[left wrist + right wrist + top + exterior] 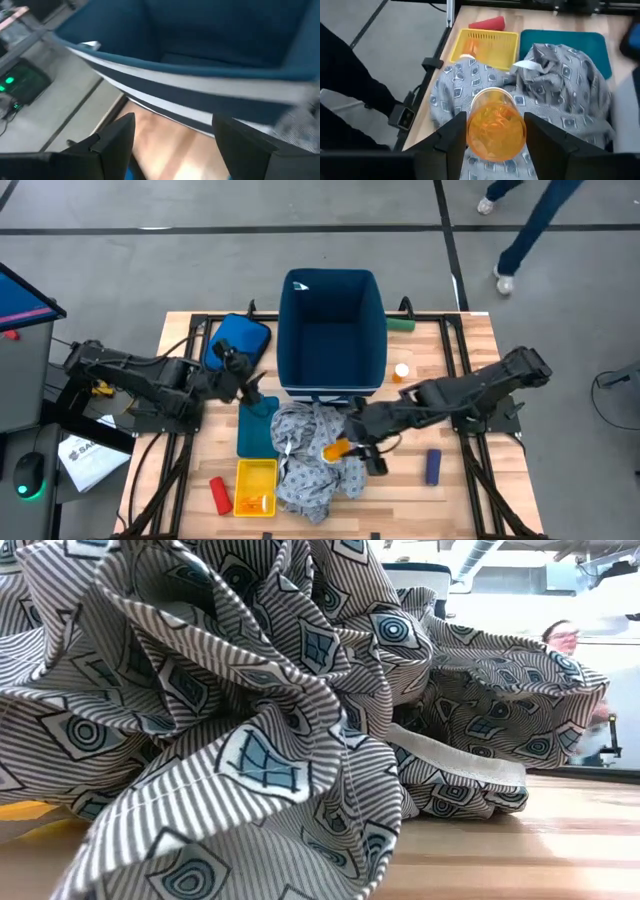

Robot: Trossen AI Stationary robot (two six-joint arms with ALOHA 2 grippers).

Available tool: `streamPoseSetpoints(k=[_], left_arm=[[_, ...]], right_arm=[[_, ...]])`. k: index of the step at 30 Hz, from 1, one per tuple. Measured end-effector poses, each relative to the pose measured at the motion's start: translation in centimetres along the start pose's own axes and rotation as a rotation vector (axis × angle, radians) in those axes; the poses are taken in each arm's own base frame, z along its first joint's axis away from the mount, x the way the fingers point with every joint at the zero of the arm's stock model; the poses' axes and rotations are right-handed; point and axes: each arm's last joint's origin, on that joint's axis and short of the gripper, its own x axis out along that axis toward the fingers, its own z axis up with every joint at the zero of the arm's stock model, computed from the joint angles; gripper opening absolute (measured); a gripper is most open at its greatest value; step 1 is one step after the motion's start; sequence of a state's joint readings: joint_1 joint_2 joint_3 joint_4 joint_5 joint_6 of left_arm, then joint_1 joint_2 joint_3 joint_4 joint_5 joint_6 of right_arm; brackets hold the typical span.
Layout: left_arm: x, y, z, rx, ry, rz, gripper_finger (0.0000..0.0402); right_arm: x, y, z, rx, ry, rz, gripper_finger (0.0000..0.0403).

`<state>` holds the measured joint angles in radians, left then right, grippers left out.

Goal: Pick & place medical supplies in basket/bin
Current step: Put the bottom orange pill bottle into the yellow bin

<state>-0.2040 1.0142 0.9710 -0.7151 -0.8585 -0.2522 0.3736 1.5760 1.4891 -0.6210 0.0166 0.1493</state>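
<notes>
The navy bin (333,330) stands at the table's far middle, and its open top and striped side fill the upper part of the left wrist view. The grey patterned gown (315,460) lies crumpled in front of it and fills the low view (260,710). My right gripper (352,446) is over the gown, shut on an orange pill bottle (495,125). My left gripper (246,377) is open beside the bin's near left corner and touches nothing. A red cylinder (218,493), a dark-blue cylinder (433,466), a green cylinder (400,325) and a white-capped bottle (401,370) lie on the table. My right gripper pinches the orange pill bottle's side wall (472,131) between its two fingers (451,140), one on each side of the round body. It comes from the table's right, slanting down. The bottle is over the gown (555,75), lifted clear.
A yellow basket (255,486) with an orange bottle in it sits at the near left. A flat teal pad (256,428) lies left of the gown and a blue padded pouch (240,340) left of the bin. A person (530,230) walks beyond the far edge.
</notes>
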Motion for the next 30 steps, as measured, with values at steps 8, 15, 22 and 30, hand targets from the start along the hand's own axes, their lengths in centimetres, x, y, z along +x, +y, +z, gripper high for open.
streamPoseSetpoints(k=[8,15,22,30], left_arm=[[1.5,1.5,1.2,-0.071,-0.039,0.084,0.0254],[1.7,1.7,1.3,-0.082,-0.042,0.093,0.0254],[1.7,1.7,1.3,-0.093,-0.046,0.093,0.0254],[1.7,1.7,1.3,-0.093,-0.046,0.092,0.0254]], right_arm=[[5.9,-1.0,1.3,-0.018,-0.147,0.066,0.0174],[10.3,-1.8,1.6,-0.017,-0.26,0.116,0.0175],[13.8,-1.5,2.7,-0.106,-0.255,0.212,0.0175],[16.2,-2.1,5.0,-0.197,-0.251,0.202,0.0175]])
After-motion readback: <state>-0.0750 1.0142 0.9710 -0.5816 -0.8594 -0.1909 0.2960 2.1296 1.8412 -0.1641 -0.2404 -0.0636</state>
